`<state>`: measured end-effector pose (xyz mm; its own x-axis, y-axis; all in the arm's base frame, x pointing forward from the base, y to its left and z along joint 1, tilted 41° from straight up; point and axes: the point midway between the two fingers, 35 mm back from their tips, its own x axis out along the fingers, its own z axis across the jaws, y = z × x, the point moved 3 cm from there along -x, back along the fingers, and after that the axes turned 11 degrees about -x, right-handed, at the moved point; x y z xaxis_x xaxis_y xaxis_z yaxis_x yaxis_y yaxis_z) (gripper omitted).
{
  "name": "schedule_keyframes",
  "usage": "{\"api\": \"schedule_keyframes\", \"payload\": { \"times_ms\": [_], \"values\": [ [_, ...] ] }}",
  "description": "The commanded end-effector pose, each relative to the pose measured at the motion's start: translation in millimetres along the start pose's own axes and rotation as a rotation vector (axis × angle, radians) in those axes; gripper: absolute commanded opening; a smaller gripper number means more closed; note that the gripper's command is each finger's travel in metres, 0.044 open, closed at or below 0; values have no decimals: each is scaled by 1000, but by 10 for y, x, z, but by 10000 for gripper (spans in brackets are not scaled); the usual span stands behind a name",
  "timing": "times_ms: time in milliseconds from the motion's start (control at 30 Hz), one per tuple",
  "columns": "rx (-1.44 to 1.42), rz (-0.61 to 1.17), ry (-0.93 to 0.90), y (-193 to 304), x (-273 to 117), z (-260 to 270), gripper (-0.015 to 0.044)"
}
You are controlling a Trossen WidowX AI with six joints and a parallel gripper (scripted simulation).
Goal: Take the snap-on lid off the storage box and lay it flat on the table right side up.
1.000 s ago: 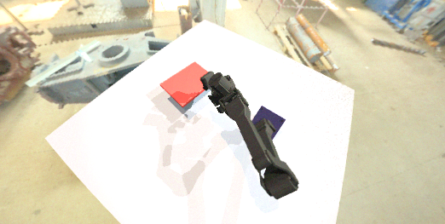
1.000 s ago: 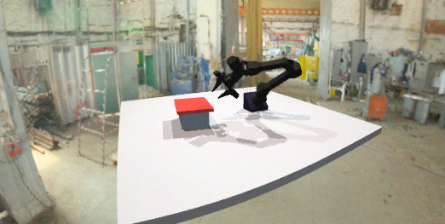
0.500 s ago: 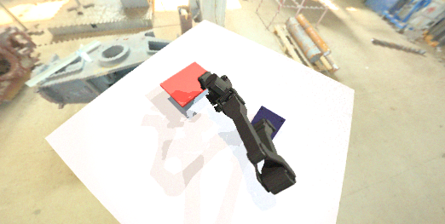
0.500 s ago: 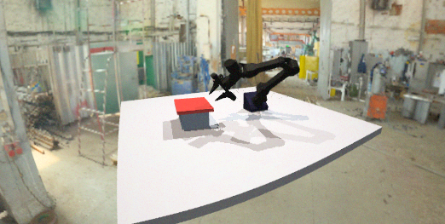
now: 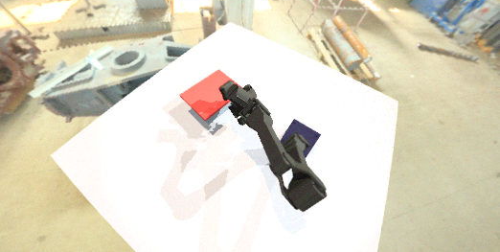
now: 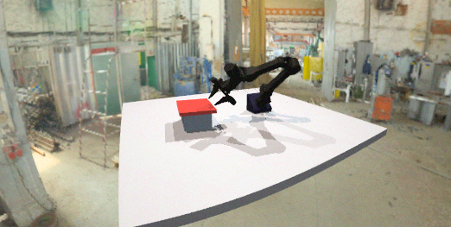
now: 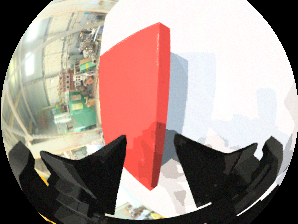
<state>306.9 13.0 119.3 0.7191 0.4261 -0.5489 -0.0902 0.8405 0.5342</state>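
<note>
The red lid [image 5: 203, 92] [image 6: 195, 105] [image 7: 132, 95] sits level on top of the grey-blue storage box [image 6: 198, 122] [image 7: 177, 95], overhanging its sides. The box stands upright on the white table [image 5: 335, 95] [image 6: 173, 180]. My gripper [image 6: 213, 101] [image 7: 150, 138] is partly open with nothing held. It is tilted and hangs close to the lid's edge on the side toward the arm. In the wrist view the near end of the lid shows between and beyond the two fingertips. Whether a fingertip touches the lid cannot be told.
A dark purple block [image 5: 302, 128] [image 6: 255, 103] is beside the arm's base. The arm reaches from there over the table toward the box. The table's far corner lies behind the box in the top view, and shadows fall around the box.
</note>
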Motion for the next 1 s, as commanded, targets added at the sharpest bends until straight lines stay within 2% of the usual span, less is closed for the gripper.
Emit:
{"api": "schedule_keyframes", "payload": {
  "times_ms": [0, 400, 500, 833, 967],
  "values": [
    [7, -3, 4, -8, 84, -17, 235],
    [8, -1, 0, 4, 252, -38, 235],
    [8, -1, 0, 4, 252, -38, 156],
    [8, -1, 0, 4, 252, -38, 90],
    [8, -1, 0, 4, 252, -38, 0]
  ]
}}
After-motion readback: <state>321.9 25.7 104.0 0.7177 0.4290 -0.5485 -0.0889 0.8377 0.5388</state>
